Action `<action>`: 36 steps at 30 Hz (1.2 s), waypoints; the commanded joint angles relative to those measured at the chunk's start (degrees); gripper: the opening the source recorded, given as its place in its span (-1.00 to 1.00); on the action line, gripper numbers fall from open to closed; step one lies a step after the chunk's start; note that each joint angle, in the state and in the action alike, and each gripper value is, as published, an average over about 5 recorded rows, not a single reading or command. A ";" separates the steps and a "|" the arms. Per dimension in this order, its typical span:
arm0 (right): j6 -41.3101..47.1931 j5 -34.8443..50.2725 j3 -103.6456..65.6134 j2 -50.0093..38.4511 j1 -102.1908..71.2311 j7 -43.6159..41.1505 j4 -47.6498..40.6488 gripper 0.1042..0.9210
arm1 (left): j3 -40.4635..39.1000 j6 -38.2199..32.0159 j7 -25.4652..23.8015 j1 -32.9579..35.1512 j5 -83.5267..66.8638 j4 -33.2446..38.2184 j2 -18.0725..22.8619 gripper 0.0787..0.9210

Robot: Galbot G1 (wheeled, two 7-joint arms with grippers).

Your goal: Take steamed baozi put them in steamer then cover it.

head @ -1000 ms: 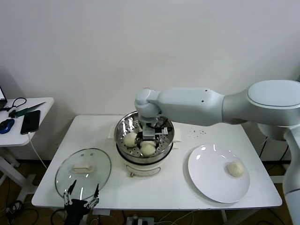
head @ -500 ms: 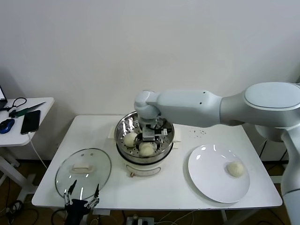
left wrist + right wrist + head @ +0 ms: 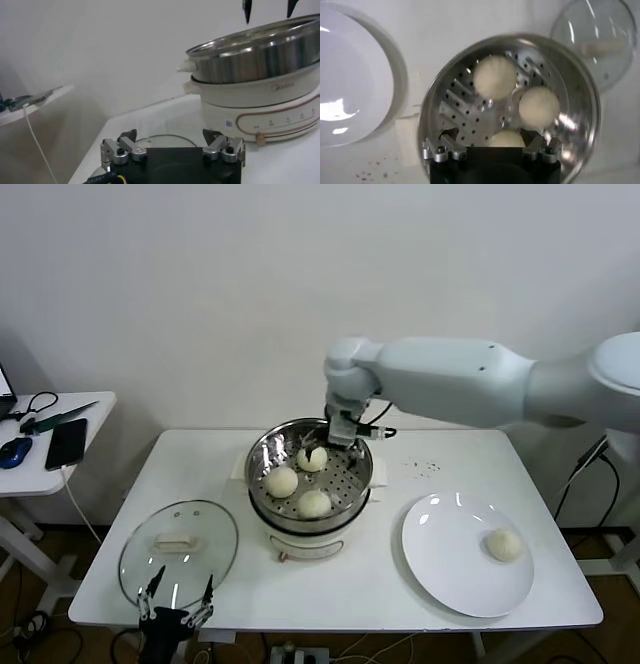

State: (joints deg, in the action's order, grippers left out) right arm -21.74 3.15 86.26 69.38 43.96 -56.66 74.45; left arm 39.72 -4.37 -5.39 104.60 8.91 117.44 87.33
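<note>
Overhead, the head view is showing the whole table [image 3: 420,584]: three steamed baozi [image 3: 281,481] sitting on the perforated tray inside the steamer [image 3: 262,504], a fourth bun [image 3: 502,545] lying on the white plate [image 3: 445,559] to the right, and the cover [image 3: 178,552] lying flat on the table left of the steamer. The right wrist view is looking straight down into the steamer [image 3: 580,105], showing the three buns [image 3: 495,76] close together, plus the plate [image 3: 365,100] and cover [image 3: 590,40] at opposite sides. The right gripper [image 3: 332,446] is hovering over the steamer's rear rim, fingers apart and holding nothing, arm reaching across from the right. The left gripper [image 3: 176,604] is sitting low at the table's front edge by the cover, fingers spread; its wrist view is showing the steamer [image 3: 260,75] side-on.
</note>
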 commanded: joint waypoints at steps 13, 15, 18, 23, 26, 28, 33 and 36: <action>40.85 12.26 -2.60 -44.51 -7.77 -1.09 13.96 0.76 | -0.80 0.49 -0.35 -0.26 -0.09 1.33 -0.20 0.77; 40.81 9.21 -7.24 -46.34 -14.40 -1.71 12.89 0.76 | -0.76 0.43 -0.34 -0.03 -0.08 1.43 -0.16 0.77; 40.62 6.30 -14.70 -48.21 -23.49 -2.40 11.17 0.76 | -0.59 0.41 -0.31 0.12 -0.11 1.49 -0.09 0.77; 39.61 1.84 -25.34 -48.98 -36.85 -3.34 7.39 0.76 | -0.46 0.48 -0.33 0.16 -0.15 1.34 0.03 0.77; 39.14 0.67 -29.34 -48.06 -41.44 -3.37 4.38 0.76 | -0.47 0.63 -0.36 0.07 -0.08 1.26 0.08 0.77; 38.97 0.04 -30.60 -47.28 -43.10 -3.38 2.74 0.76 | -0.48 0.74 -0.37 -0.04 0.00 1.15 0.14 0.77; 38.88 -1.10 -33.27 -45.23 -46.26 -3.17 -0.08 0.76 | -0.44 1.00 -0.42 -0.36 0.22 0.65 0.23 0.77; 38.80 -1.16 -33.54 -44.17 -46.67 -3.16 -1.16 0.76 | -0.38 1.13 -0.42 -0.50 0.27 0.33 0.23 0.77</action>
State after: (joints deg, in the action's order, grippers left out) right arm 15.64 4.98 61.65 25.91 8.89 -59.36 78.11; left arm 39.29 -3.42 -5.78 104.21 9.09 118.18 87.52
